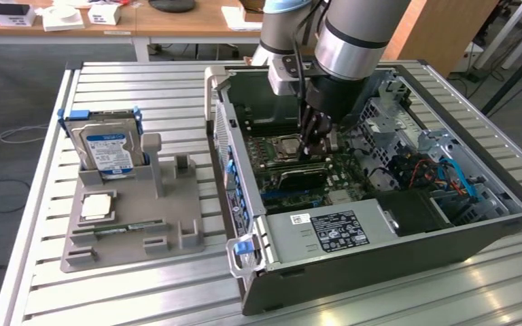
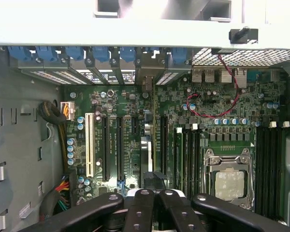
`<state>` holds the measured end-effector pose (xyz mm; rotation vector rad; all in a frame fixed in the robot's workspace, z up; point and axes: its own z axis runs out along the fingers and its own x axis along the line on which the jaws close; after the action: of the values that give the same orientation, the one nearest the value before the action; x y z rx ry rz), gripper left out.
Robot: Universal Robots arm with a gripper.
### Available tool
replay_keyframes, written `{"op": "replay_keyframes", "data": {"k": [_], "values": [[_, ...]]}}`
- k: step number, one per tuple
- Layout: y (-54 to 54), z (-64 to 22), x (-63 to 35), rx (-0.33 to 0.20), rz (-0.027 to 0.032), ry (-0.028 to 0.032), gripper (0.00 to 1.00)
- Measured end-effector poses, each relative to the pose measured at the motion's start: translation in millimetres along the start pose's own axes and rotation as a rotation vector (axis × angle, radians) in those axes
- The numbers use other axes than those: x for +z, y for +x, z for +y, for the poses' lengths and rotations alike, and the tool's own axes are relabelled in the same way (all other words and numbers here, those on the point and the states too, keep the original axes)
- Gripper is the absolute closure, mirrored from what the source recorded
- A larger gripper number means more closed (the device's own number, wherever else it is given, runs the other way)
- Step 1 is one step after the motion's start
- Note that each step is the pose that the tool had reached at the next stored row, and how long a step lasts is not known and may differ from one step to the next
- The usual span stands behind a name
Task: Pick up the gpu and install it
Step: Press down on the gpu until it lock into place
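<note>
Since the jaws are the closest thing to the wrist camera, starting there: they're fully closed, with the black fingers (image 2: 140, 208) pressed together at the tips. They sit right over the top edge of the gpu (image 2: 145, 154). They're not pinching that edge, but I honestly can't tell whether they're resting on it.

From the wrist view the gpu is edge-on, so it reads as a thin pale-grey strip. It stands upright between the long black expansion slots on the motherboard (image 2: 130, 121). It's lined up with a grey metal bracket (image 2: 145, 72) at the back wall of the case, under the row of blue latches (image 2: 75, 52). A white slot (image 2: 89, 145) is a few slots over on one side. The CPU socket (image 2: 229, 181), with its metal frame, is on the other.

In the exterior view the gpu (image 1: 299, 178) shows as a dark flat rectangle, low inside the open computer case (image 1: 478, 231). The arm (image 1: 352, 41) comes straight down into the case, with the fingertips just above the card.

Toward the exterior view's left, well apart from the case, a grey holder tray (image 1: 125, 224) sits on the slatted metal counter (image 1: 107, 88). A hard drive (image 1: 107, 146) with a blue-white label stands upright in the tray. Farther back there's a wooden desk (image 1: 170, 24) with some white boxes.
</note>
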<state>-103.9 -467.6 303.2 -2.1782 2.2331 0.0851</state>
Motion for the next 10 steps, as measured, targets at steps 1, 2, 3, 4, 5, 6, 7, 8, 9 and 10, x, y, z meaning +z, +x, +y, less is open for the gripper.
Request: {"op": "replay_keyframes", "data": {"k": [1,2,3,4,5,6,7,8,9,10], "values": [[0.0,0.0,0.0,0.000,0.0000,-0.0001,0.89],[0.0,0.0,0.0,0.000,0.0001,-0.0001,0.89],[0.0,0.0,0.0,0.000,0.0002,-0.0001,0.89],[0.0,0.0,0.3,0.000,0.0002,-0.0001,0.89],[0.1,0.0,0.7,0.000,0.0000,0.0000,0.89],[0.1,0.0,1.1,0.000,-0.0001,0.0000,0.89],[0.1,-0.1,1.6,0.000,-0.0001,0.0000,0.89],[0.1,-0.1,2.2,0.000,0.0000,0.0000,0.89],[0.2,-0.1,2.7,0.000,0.0000,-0.0001,0.89],[0.2,-0.1,3.3,0.000,0.0000,-0.0001,0.89]]}}
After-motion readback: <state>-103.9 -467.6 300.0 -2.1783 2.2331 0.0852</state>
